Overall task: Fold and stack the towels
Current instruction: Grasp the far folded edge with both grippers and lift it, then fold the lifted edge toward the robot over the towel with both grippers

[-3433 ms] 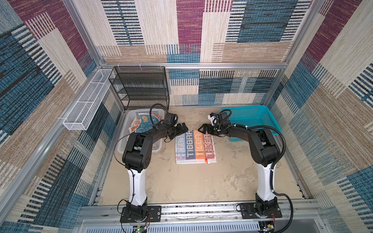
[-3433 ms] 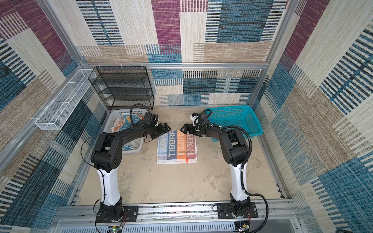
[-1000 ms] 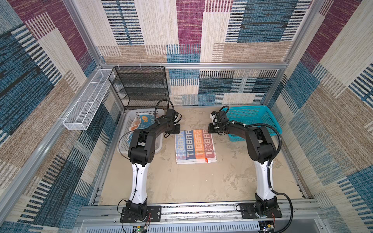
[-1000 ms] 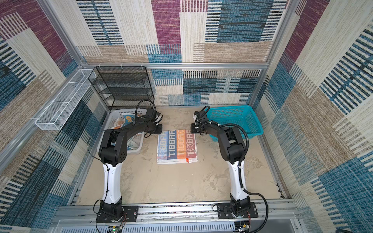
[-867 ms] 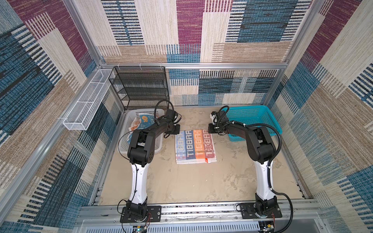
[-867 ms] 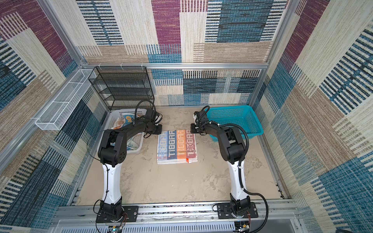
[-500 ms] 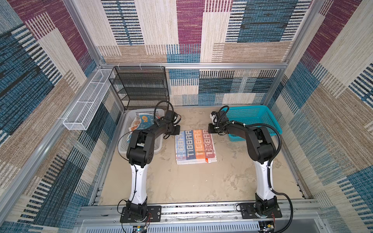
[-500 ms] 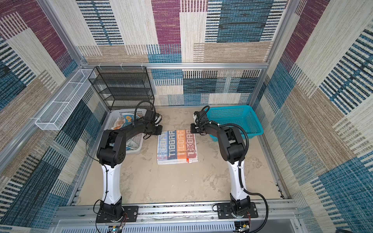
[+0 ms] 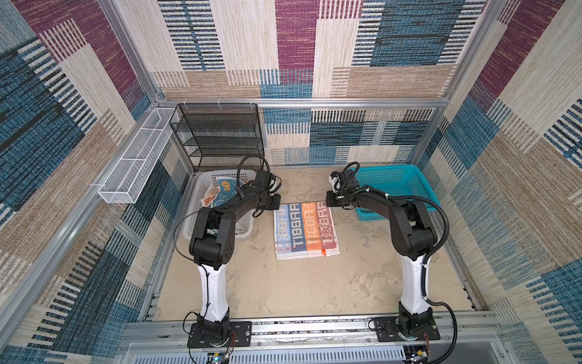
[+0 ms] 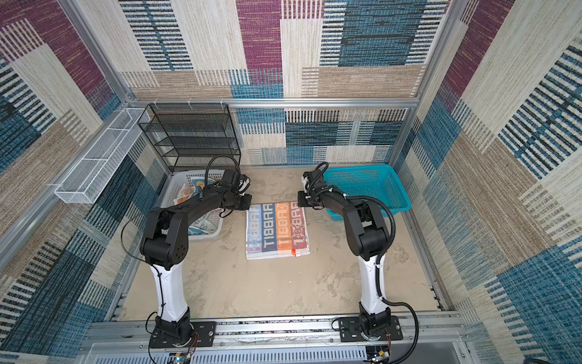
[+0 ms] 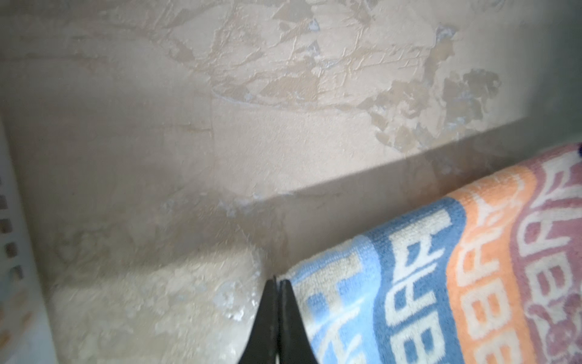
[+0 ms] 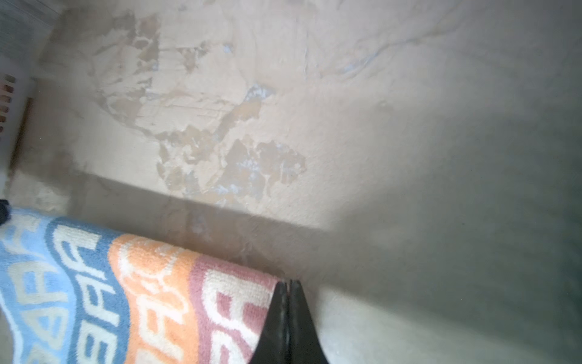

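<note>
A towel (image 9: pixel 305 230) (image 10: pixel 276 230) with blue, orange and red blocks and white letters lies folded at the middle of the table. My left gripper (image 9: pixel 274 205) (image 11: pixel 278 280) is shut on its far left corner. My right gripper (image 9: pixel 329 201) (image 12: pixel 288 282) is shut on its far right corner. In both wrist views the towel's (image 11: pixel 441 283) (image 12: pixel 141 283) far edge rides a little above the table and throws a shadow. Other towels (image 9: pixel 220 193) (image 10: pixel 189 189), orange and teal, lie crumpled in the white basket (image 9: pixel 196 201), partly hidden by my left arm.
A teal basket (image 9: pixel 393 182) (image 10: pixel 368 186) stands at the back right, just behind my right arm. A black wire rack (image 9: pixel 220 135) stands at the back left, behind the white basket. A white wire tray (image 9: pixel 135 164) hangs on the left wall.
My left gripper has shut on the towel's far left corner. Earlier, both grippers came down to the towel's far corners. The right arm is moving now.
</note>
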You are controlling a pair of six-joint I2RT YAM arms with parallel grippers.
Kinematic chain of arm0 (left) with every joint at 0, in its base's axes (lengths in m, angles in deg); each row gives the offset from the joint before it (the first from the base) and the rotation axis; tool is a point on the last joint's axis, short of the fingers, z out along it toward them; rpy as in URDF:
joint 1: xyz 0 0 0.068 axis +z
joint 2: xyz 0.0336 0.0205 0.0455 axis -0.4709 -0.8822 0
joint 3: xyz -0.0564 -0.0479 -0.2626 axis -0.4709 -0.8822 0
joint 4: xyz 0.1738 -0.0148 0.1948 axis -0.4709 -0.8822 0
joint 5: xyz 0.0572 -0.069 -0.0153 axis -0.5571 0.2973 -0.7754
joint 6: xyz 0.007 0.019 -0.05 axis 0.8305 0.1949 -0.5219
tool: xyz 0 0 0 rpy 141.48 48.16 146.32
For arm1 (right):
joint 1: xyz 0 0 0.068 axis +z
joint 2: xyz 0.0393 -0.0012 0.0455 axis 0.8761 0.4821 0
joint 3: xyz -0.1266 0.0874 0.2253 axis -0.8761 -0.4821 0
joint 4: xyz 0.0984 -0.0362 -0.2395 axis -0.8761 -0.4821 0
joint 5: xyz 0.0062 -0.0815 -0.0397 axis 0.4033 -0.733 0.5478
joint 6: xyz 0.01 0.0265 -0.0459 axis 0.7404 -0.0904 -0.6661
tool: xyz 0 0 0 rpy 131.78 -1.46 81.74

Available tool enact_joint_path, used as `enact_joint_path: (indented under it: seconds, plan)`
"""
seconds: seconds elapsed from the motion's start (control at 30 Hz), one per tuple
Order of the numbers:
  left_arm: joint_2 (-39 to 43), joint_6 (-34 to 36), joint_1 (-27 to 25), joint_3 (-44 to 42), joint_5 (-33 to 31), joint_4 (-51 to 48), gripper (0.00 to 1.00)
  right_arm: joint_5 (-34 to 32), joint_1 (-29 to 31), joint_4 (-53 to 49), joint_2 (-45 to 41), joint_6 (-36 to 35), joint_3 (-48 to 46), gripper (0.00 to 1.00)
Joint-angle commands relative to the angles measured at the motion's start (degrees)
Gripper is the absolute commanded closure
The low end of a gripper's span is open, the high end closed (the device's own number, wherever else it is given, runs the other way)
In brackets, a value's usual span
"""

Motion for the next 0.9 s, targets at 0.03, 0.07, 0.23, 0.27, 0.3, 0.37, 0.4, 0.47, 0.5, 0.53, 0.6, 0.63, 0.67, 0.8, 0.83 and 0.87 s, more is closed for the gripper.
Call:
enact_joint_path:
  seconds: [0.03, 0.07, 0.23, 0.27, 0.3, 0.37, 0.4, 0.47, 0.5, 0.53, 0.6, 0.63, 0.67, 0.8, 0.83, 0.87]
  plan:
    - [2.8, 0.2, 0.0, -2.3, 0.2, 2.5, 1.00, 0.1, 0.0, -1.4, -3.2, 0.6, -1.4, 1.00]
    - [3.5, 0.0, 0.0, -2.7, 0.3, 2.6, 1.00, 0.1, 0.0, -1.6, -4.2, 0.7, -1.7, 1.00]
    - [8.6, -1.4, -0.4, -7.3, 1.3, 5.2, 1.00, 1.2, 0.1, -1.3, -9.5, 1.3, -6.4, 1.00]
    - [9.9, -1.6, -0.6, -8.5, 1.4, 5.7, 1.00, 1.2, 0.2, -1.1, -10.6, 1.4, -7.7, 1.00]
    - [11.2, -1.9, -1.0, -9.8, 1.5, 6.1, 1.00, 1.3, 0.2, -0.9, -11.5, 1.5, -8.9, 1.00]
    - [13.8, -2.6, -2.0, -12.3, 1.8, 6.8, 1.00, 1.1, 0.6, -0.5, -13.8, 1.7, -11.6, 1.00]
    - [15.2, -2.7, -2.8, -13.9, 1.3, 7.1, 1.00, 1.0, 0.7, -0.2, -15.1, 2.1, -13.2, 1.00]
    - [18.2, -2.8, -4.2, -16.7, -0.6, 7.2, 1.00, 1.1, 1.0, 0.4, -17.6, 2.6, -16.0, 1.00]
    - [19.7, -3.0, -4.8, -18.0, -1.4, 7.2, 1.00, 1.2, 1.2, 0.7, -19.1, 2.9, -17.8, 1.00]
    - [21.1, -3.3, -5.2, -19.5, -1.8, 7.2, 1.00, 1.3, 1.4, 1.1, -20.4, 3.1, -19.3, 1.00]
    - [24.0, -4.2, -6.0, -22.5, -2.3, 7.2, 1.00, 1.2, 1.7, 1.5, -23.0, 3.5, -22.2, 1.00]
    - [25.7, -4.5, -6.5, -24.1, -2.7, 7.2, 1.00, 1.1, 1.9, 1.6, -24.3, 3.7, -23.7, 1.00]
    - [27.4, -4.9, -7.0, -25.7, -3.2, 7.5, 1.00, 1.0, 2.1, 1.7, -25.8, 3.9, -25.0, 1.00]
    - [31.6, -6.0, -8.6, -30.4, -4.0, 7.4, 1.00, 0.9, 3.6, 1.7, -30.3, 4.7, -30.0, 1.00]
    - [32.3, -6.5, -9.1, -31.5, -4.1, 7.2, 1.00, 0.8, 4.1, 1.8, -31.3, 5.0, -31.5, 1.00]
    - [32.9, -7.2, -9.4, -32.4, -4.1, 7.0, 1.00, 0.8, 4.5, 2.3, -32.2, 5.4, -33.0, 1.00]
